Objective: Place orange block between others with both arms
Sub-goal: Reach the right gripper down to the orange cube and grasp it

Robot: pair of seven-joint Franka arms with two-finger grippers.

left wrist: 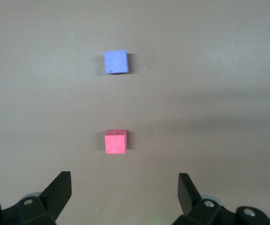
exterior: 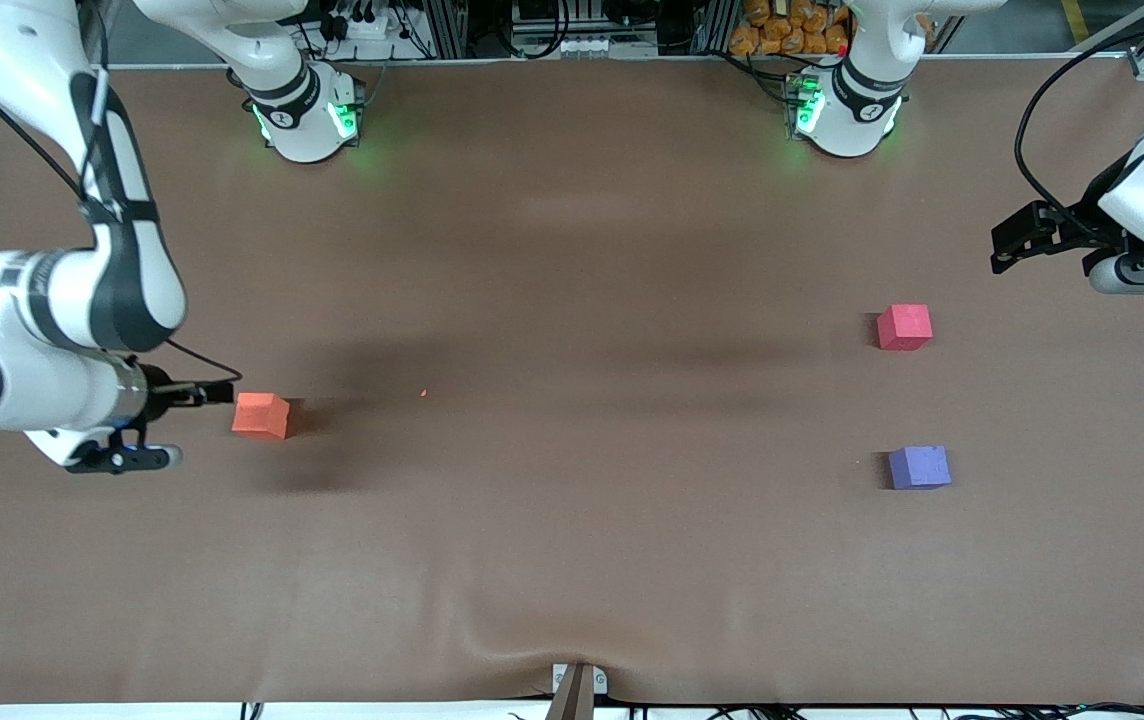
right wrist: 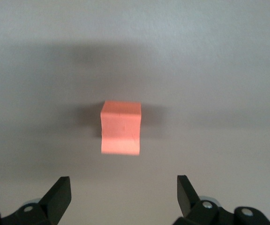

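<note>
Matte bright orange block [exterior: 260, 415]

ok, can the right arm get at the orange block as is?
Probably yes. The right tool is open beside the orange block, which sits alone on the table with nothing between them.

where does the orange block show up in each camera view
Front view: the orange block lies on the brown table toward the right arm's end, just beside the open right gripper.
Left wrist view: not in it; only the pinkish-red cube and the purple cube show.
Right wrist view: the orange block sits mid-picture, ahead of the open fingers.
Shared landmark: the brown table.
</note>
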